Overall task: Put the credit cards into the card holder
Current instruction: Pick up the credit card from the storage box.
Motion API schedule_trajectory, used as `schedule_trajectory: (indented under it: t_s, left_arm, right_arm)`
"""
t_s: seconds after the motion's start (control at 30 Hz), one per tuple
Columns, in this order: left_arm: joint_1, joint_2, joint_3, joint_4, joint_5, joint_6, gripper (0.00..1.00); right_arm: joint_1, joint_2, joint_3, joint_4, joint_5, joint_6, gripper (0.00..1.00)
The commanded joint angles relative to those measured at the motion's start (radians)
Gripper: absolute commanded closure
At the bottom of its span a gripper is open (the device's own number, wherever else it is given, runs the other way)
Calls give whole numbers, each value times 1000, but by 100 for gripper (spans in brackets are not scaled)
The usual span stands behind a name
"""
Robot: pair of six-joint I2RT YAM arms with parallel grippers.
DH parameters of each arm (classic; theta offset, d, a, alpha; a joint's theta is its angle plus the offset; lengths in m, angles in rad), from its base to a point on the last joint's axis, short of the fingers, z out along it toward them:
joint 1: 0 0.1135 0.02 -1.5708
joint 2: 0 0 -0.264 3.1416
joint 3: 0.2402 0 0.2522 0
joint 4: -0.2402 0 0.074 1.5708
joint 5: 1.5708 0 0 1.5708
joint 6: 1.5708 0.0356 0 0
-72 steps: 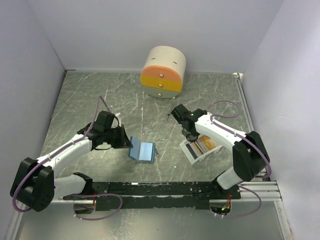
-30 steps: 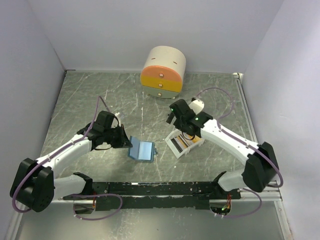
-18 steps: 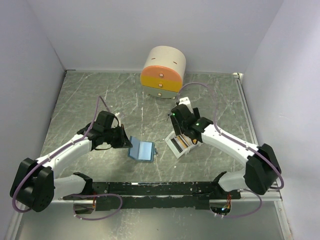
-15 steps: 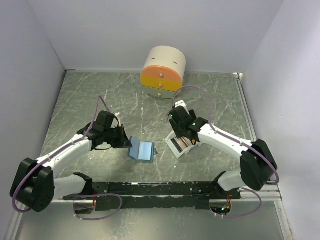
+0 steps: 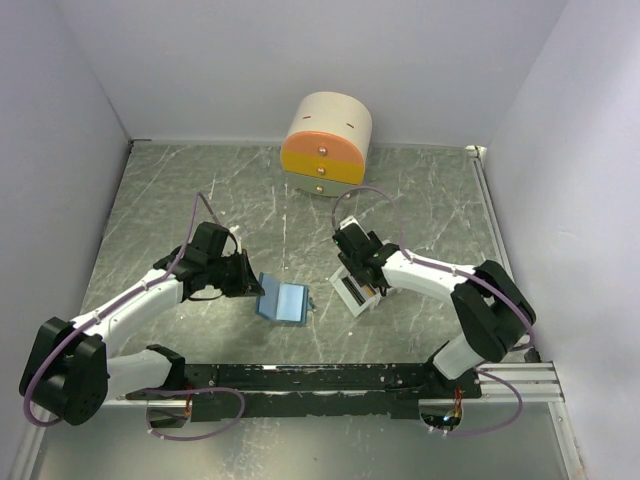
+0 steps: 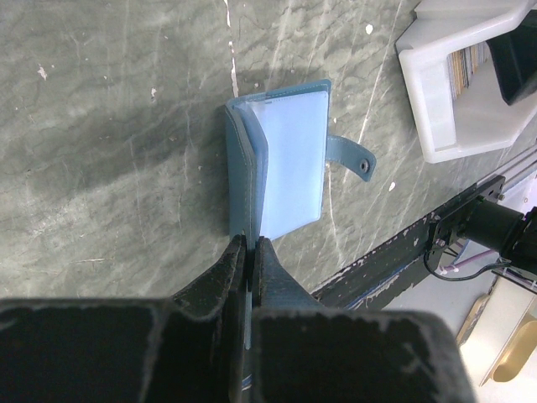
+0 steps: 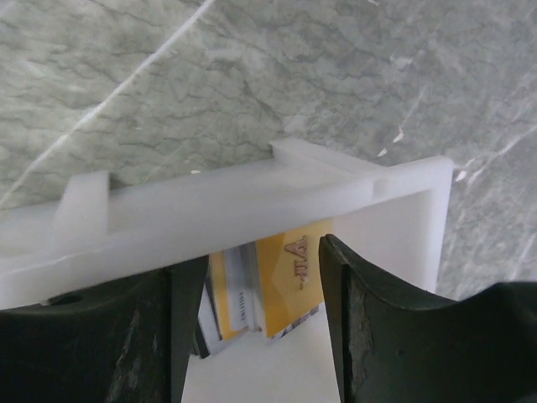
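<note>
The light-blue card holder (image 5: pixel 283 300) lies open on the marble table, its tab (image 6: pixel 351 155) pointing towards the tray. My left gripper (image 6: pixel 249 243) is shut on the near edge of one flap of the card holder (image 6: pixel 285 159). The credit cards (image 7: pixel 294 269), yellow, whitish and dark, lean in a stack inside the white tray (image 7: pixel 252 201). My right gripper (image 7: pixel 264 256) reaches down into that tray, its jaws apart with one finger on each side of the stack. In the top view the right gripper (image 5: pixel 352 283) covers most of the tray (image 5: pixel 345 300).
A round cream drawer box (image 5: pixel 327 143) with orange and yellow fronts stands at the back centre. The black rail (image 5: pixel 320 378) with both arm bases runs along the near edge. White walls close the table on three sides.
The right gripper has come forward and down from behind the tray into it, and its jaws have opened wider around the cards. The left gripper and the card holder have not moved.
</note>
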Motion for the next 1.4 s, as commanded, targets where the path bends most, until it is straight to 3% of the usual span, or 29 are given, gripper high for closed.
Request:
schedule_trajectory:
  t_s: [0.0, 0.2, 0.4, 0.6, 0.93, 1.03, 1.1, 1.37]
  left_arm:
    - [-5, -25, 15, 2, 16, 9, 93]
    - [-6, -14, 23, -5, 9, 11, 93]
    - [-6, -16, 24, -7, 3, 11, 93]
    - [-6, -13, 22, -3, 5, 10, 93]
    - [-6, -8, 24, -1, 5, 10, 93]
    - [-6, -9, 25, -1, 6, 10, 93]
    - [-6, -7, 25, -1, 4, 10, 93]
    - [-5, -12, 28, -7, 1, 10, 93]
  right_arm:
    - [-6, 39, -16, 61, 34, -20, 44]
    - [-24, 34, -44, 93, -38, -41, 51]
    - [-27, 27, -34, 78, -59, -51, 86]
    - [-28, -45, -10, 30, 29, -33, 100]
    - [-28, -120, 11, -41, -44, -15, 100]
    - [-28, -123, 10, -40, -50, -13, 94]
    - [-28, -122, 7, -32, -64, -23, 100]
    - [-28, -129, 22, -47, -80, -7, 100]
